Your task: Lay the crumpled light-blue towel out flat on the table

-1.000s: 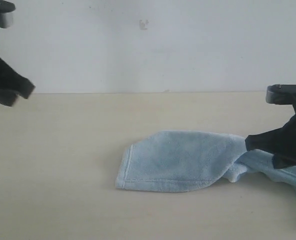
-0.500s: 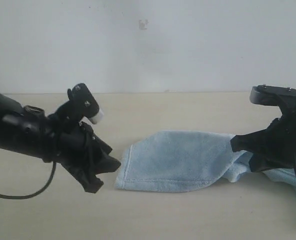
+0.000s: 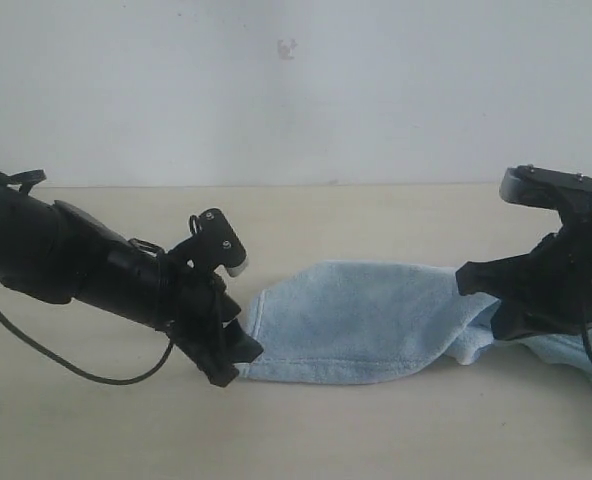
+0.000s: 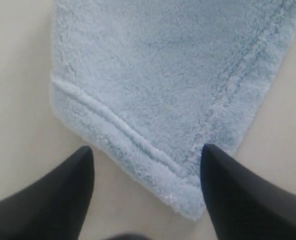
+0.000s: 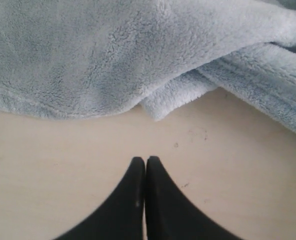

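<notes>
Since half a second ago, we note the left gripper (image 3: 240, 358) has advanced to the right and now sits at the near left corner of the towel (image 3: 356, 320); one second ago it was up at the far left edge of the exterior view. The right gripper (image 3: 464, 277) has barely shifted.

We find the left claw spread wide. In its wrist view the two dark fingers (image 4: 63, 195) stand either side of the towel's hemmed corner, and we cannot tell whether they touch the cloth.

The right claw is closed tight, fingers pressed together with nothing between them. Its wrist view shows the tips over bare table (image 3: 126, 440), just beside a fold.

The towel lies right of centre on the table. Its left part is fairly flat, and its right part is bunched under the right gripper.
</notes>
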{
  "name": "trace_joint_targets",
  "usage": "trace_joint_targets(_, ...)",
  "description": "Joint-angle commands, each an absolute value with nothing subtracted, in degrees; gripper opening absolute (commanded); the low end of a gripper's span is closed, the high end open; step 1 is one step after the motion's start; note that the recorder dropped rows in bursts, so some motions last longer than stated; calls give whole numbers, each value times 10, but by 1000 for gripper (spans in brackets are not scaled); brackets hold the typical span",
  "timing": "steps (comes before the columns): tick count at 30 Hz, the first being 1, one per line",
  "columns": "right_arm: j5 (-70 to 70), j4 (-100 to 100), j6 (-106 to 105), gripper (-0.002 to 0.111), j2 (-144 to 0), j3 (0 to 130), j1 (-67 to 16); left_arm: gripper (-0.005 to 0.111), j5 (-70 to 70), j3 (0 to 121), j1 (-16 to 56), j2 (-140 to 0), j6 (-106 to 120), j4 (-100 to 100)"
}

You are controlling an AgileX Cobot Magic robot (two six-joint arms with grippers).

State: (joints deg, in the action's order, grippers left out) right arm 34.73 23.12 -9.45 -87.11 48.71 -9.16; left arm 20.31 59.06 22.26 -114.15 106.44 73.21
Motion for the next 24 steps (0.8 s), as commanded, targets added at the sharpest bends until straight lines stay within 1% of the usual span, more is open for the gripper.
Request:
trace_joint_targets(1,340,238,-95,0,-870,487,-93,60,236,602,225,-1162,1059,733)
trace_joint_targets(4,346,238,-98,0,-870,487,-93,59,256,608,225,-1177,1059,712)
trace_joint_targets(5,347,238,-98,0,-870,487,-93,57,256,608,225,-1176,1059,710)
trace_joint_targets(7,349,238,-98,0,-870,487,-93,50,256,608,225,-1175,1057,710)
trace_joint_targets(10,349,238,-98,0,-870,487,-93,26,253,608,225,-1175,1033,705)
trace_joint_targets(12,349,238,-98,0,-870,487,-93,6,253,609,225,-1174,1006,692)
trace_joint_targets(13,350,238,-98,0,-870,487,-93,4,253,610,225,-1172,992,675)
trace_joint_targets(16,351,238,-98,0,-870,487,-93,4,252,624,225,-1152,892,592)
trace_joint_targets(19,351,242,-97,0,-870,487,-93,4,250,639,225,-1099,756,467)
trace_joint_targets(24,357,280,-99,0,-866,487,-93,4,235,646,221,-943,414,210)
